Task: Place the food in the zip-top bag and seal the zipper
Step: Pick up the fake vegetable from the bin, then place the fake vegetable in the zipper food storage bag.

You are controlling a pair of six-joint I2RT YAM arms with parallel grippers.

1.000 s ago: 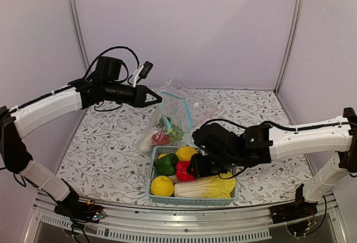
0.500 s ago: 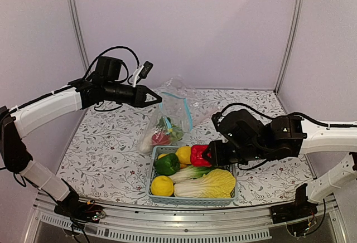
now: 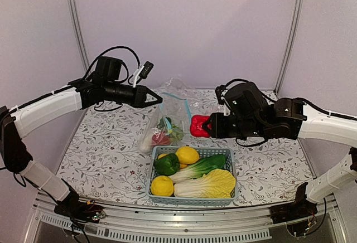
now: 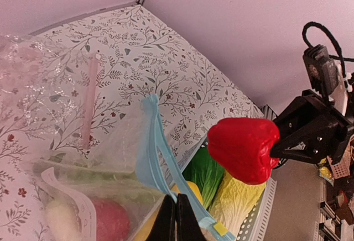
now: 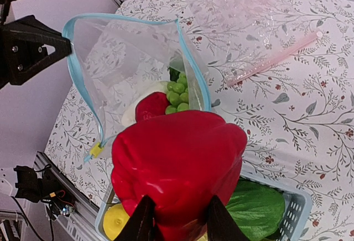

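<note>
While my left gripper (image 3: 156,98), clamped tight on the zipper (image 5: 124,16), is holding the zip-top bag's (image 3: 170,117) mouth open, I am steering the red pepper (image 3: 198,125), gripped by my right gripper (image 3: 206,126) with jaws partly spread and hanging beside the bag, toward the mouth's middle before lowering. A second ago it was being lifted out of the basket (image 3: 192,200).

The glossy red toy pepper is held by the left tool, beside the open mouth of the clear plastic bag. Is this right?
No: the top external view shows the right tool holding the glossy red toy pepper beside the open mouth of the clear plastic bag.
</note>
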